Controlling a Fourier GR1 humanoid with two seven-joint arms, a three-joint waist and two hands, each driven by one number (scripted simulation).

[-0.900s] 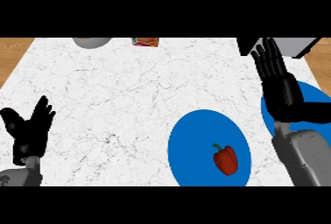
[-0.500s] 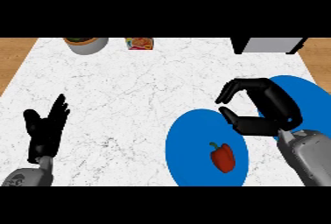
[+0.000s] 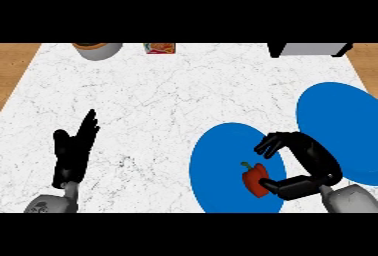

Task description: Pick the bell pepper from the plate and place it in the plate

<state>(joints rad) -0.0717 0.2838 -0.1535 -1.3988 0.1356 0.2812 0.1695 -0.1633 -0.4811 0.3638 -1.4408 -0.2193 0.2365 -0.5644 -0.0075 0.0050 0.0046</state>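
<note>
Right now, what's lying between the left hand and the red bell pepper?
In the head view, only bare counter and blue plate surface separate the left hand from the bell pepper.

You looked down on a white marble-patterned countertop with wood-coloured strips at both sides. Along its far edge stood a grey round pot at the left, a small red and yellow packet beside it, and a grey box-shaped appliance at the right.
</note>
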